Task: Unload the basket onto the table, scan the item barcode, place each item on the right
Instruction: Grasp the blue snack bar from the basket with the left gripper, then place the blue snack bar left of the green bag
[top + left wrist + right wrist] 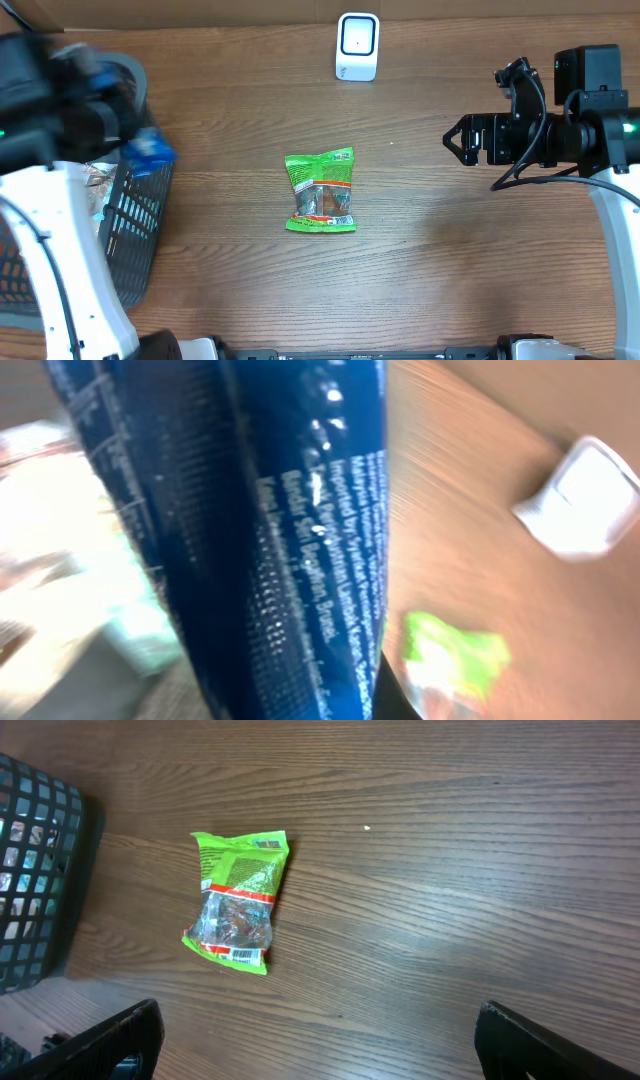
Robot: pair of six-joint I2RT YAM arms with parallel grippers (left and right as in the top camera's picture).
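A blue packet (290, 540) held at far left
The left end effector (138, 140) is clamped on it over the basket (135, 235); the right end effector (462, 140) has its fingers apart.

The right end effector (452, 140) is matte black and angular, with two blunt black fingers (545, 1042). Behind it are boxy black motor housings (590, 70), a thin black cable (520, 178) looping underneath, a small green light (630, 126) and a smooth white arm link (612, 235). The left arm (60, 250) matches it: black parts, blurred here, on a white link.
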